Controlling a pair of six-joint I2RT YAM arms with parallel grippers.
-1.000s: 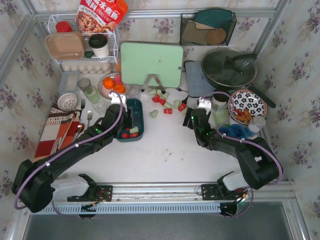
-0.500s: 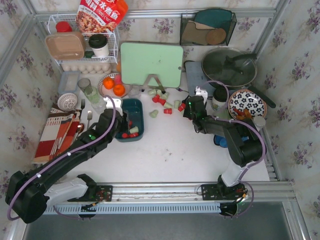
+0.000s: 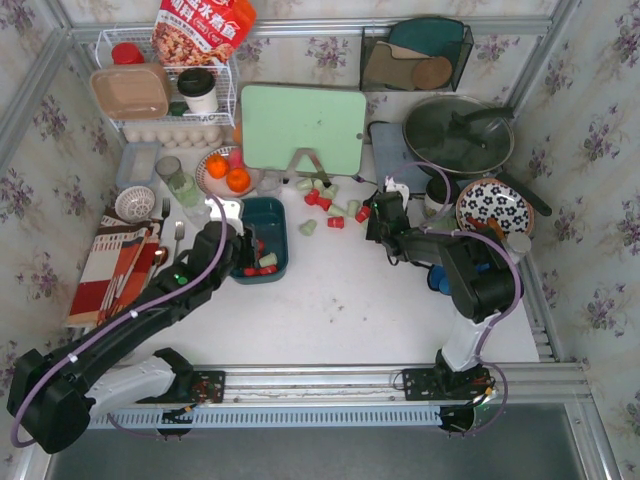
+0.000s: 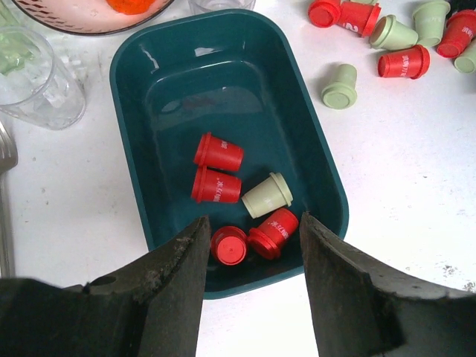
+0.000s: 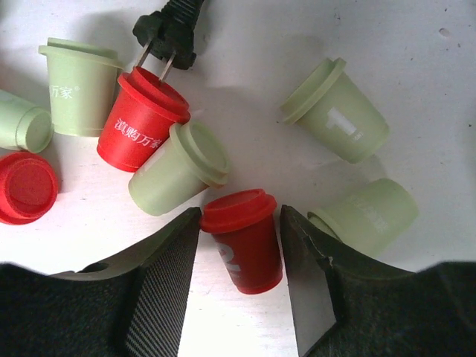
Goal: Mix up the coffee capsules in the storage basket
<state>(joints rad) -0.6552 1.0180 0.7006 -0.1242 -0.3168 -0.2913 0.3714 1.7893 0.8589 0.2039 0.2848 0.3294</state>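
Note:
The dark teal storage basket (image 3: 270, 215) (image 4: 223, 82) holds several red coffee capsules (image 4: 219, 152) and one pale green capsule (image 4: 268, 196) at its near end. My left gripper (image 3: 238, 258) (image 4: 254, 230) hangs open above that near end, with nothing between its fingers. More red and green capsules (image 3: 322, 196) lie loose on the white table, right of the basket. My right gripper (image 3: 372, 218) (image 5: 239, 223) is at the right end of that cluster, closing on a red capsule (image 5: 244, 249) that lies on the table. Green capsules (image 5: 178, 167) (image 5: 338, 111) lie close around it.
A black power plug (image 5: 169, 30) lies among the loose capsules. A plate of oranges (image 3: 222, 170) and a glass (image 4: 33, 78) stand beyond and left of the basket. A green cutting board (image 3: 303, 128), a pan (image 3: 458, 135) and a patterned plate (image 3: 493, 205) are at the back and right.
My right arm came down to the loose capsules, and its jaws narrowed around a red capsule. The left gripper drew back slightly toward the basket's near end.

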